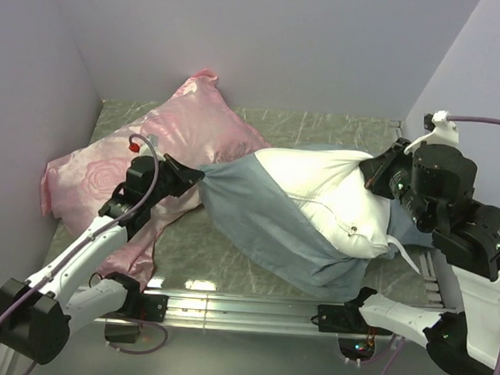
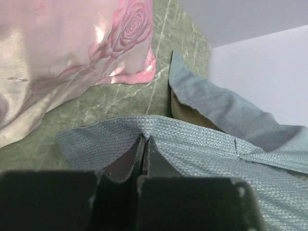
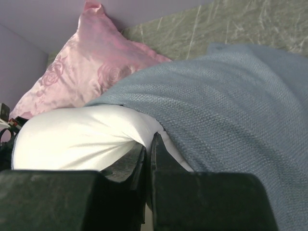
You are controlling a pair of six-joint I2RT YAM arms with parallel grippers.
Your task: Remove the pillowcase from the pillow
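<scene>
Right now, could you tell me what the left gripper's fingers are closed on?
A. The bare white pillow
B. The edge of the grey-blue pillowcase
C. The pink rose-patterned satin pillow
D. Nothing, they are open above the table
B: in the left wrist view the left gripper is shut on a raised fold of the grey-blue pillowcase, apart from the pink satin pillow; the white pillow lies further towards the right arm.
</scene>
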